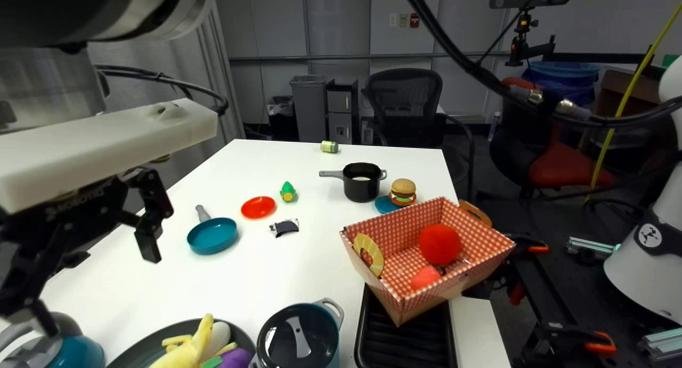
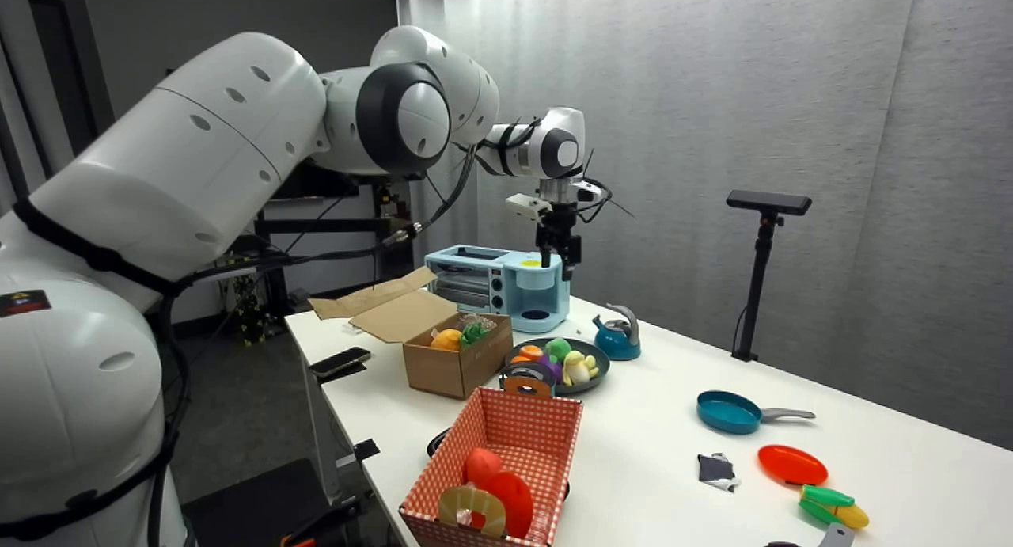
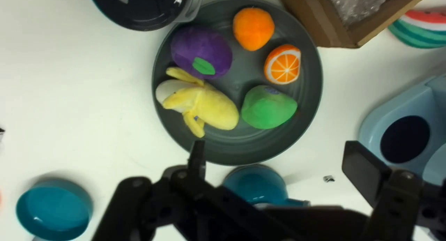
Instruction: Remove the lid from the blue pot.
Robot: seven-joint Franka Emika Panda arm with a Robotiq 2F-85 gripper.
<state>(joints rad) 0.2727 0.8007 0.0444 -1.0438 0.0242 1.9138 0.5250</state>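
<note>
The blue pot point(image 1: 333, 352) stands at the near edge of an exterior view, a teal pot with grey side handles. The lid point(image 1: 279, 344), dark and glassy with a pale grey handle bar, sits on it. In the wrist view the lid point(image 3: 150, 10) is cut off at the top left, with a pot handle beside it. In an exterior view the blue pot point(image 2: 552, 388) is mostly hidden behind the checkered basket. My gripper point(image 1: 100, 283) is open and empty, high above the table and away from the pot. In the wrist view its fingers point(image 3: 275, 155) straddle the kettle.
A dark plate point(image 3: 240, 153) of plush fruit lies beside the pot. A blue kettle point(image 3: 256, 183), light-blue appliance point(image 2: 518, 294), cardboard box point(image 2: 459, 369) and checkered basket point(image 1: 386, 221) stand around. A teal pan point(image 1: 212, 235), red disc point(image 1: 258, 207) and black pot point(image 1: 362, 189) lie farther off.
</note>
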